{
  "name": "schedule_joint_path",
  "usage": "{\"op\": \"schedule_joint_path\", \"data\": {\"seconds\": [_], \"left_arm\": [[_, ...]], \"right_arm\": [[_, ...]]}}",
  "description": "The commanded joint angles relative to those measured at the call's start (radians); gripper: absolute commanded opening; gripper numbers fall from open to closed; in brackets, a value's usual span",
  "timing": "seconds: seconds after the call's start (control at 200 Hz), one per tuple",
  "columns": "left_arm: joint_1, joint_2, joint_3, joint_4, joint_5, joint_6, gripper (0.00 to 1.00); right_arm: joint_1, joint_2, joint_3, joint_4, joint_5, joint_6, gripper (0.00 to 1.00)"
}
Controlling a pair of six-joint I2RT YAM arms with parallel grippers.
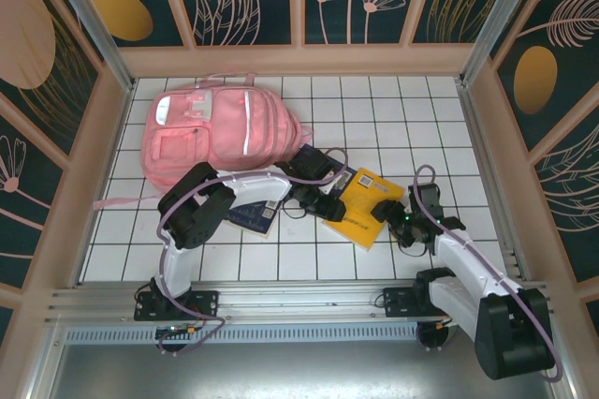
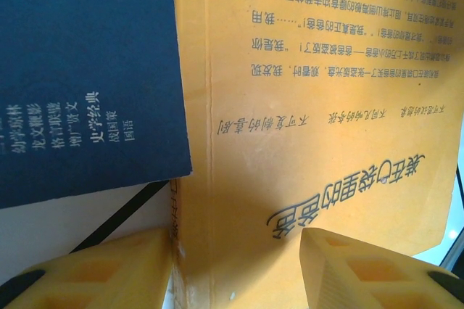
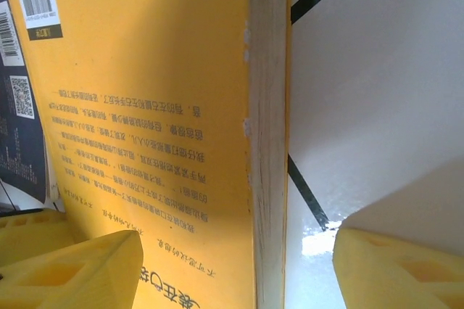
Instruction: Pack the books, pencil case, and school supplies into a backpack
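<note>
The yellow book [image 1: 363, 204] is lying right of middle on the table [image 1: 421, 109], and the pink backpack [image 1: 217, 132] is sitting at its far left corner. The left gripper [image 2: 235, 244] is standing open astride the book's left edge, beside a navy book [image 2: 80, 69]. The right gripper [image 3: 238, 240] is standing open astride its right edge, gripping nothing.
</note>
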Motion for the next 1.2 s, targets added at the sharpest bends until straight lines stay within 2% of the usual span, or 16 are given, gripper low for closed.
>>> {"op": "schedule_joint_path", "data": {"seconds": [0.0,0.205,0.42,0.741,1.006,1.066,1.196], "left_arm": [[-0.023,0.051,0.010,0.010,0.012,0.020,0.51],[-0.024,0.060,0.020,0.016,0.027,0.018,0.50],[-0.030,0.077,0.029,0.024,0.059,0.020,0.48],[-0.035,0.087,0.021,0.018,0.051,0.032,0.46],[-0.038,0.092,0.020,0.016,0.053,0.039,0.46],[-0.039,0.091,0.019,0.016,0.051,0.040,0.46],[-0.039,0.090,0.020,0.013,0.050,0.040,0.45]], "right_arm": [[0.004,0.064,0.006,0.085,-0.114,-0.017,0.68],[0.003,0.119,0.019,0.155,-0.157,-0.024,0.62],[0.006,0.111,0.043,0.208,-0.214,0.007,0.60],[0.010,0.031,0.082,0.160,-0.228,0.016,0.57],[0.012,0.017,0.077,0.190,-0.244,0.037,0.55],[0.013,0.010,0.076,0.201,-0.246,0.045,0.52],[0.014,0.007,0.066,0.212,-0.242,0.041,0.36]]}}
